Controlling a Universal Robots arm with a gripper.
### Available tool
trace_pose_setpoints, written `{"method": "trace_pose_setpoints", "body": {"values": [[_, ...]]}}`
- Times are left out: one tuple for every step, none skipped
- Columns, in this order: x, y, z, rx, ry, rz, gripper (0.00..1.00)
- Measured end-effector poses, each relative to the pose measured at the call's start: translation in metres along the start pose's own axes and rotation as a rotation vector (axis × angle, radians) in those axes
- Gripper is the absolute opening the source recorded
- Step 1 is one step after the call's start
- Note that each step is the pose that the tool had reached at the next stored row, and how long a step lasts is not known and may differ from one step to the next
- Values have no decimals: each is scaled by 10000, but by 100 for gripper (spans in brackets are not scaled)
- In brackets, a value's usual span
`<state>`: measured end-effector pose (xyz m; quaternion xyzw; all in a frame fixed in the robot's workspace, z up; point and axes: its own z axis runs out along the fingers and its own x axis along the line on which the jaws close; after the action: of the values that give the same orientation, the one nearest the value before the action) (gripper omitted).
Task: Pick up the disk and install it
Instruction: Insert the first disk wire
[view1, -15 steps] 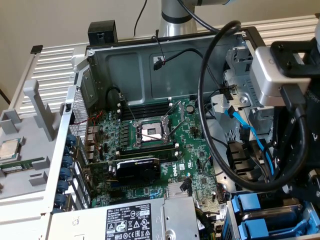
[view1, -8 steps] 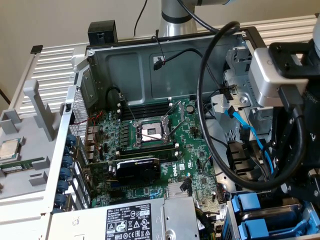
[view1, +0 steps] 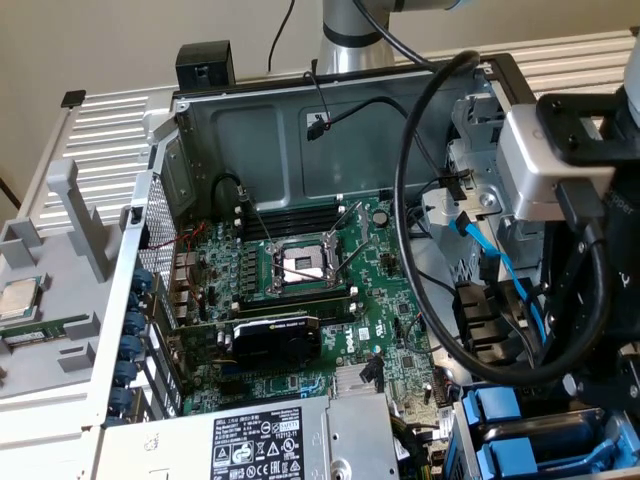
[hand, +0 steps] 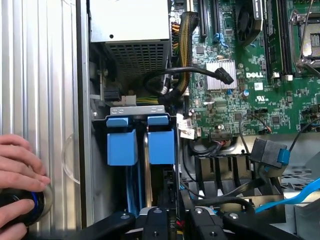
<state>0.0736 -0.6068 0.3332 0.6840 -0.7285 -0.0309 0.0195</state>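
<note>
Black gripper (hand: 172, 222) right up at the lens, hanging over the drive cage in a corner of the open grey PC case (view1: 200, 130). Can't tell if it's gripping anything. In line with it, the disk (hand: 161, 145) in its bright blue plastic carrier looks slotted into the cage, just beside a second blue carrier (hand: 121, 145). So I'd say the install is mostly done, though I can't confirm it's fully seated. Past the case edge, a person's hand (hand: 17, 175) rests on a round black knob (hand: 22, 210).
</note>
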Motion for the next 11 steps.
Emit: {"method": "trace_pose_setpoints", "body": {"values": [[0, 1, -4, 0, 11, 1, 31], [1, 1, -7, 0, 16, 2, 31], [1, 1, -7, 0, 19, 3, 31], [1, 1, -8, 0, 27, 3, 37], [1, 1, -8, 1, 31, 4, 37], [0, 2, -12, 1, 38, 4, 37], [0, 2, -14, 2, 44, 4, 37], [0, 3, -18, 2, 53, 5, 37], [0, 7, -28, 3, 63, 6, 37], [0, 10, -41, 3, 70, 7, 37], [0, 14, -61, 4, 76, 7, 37]]}}
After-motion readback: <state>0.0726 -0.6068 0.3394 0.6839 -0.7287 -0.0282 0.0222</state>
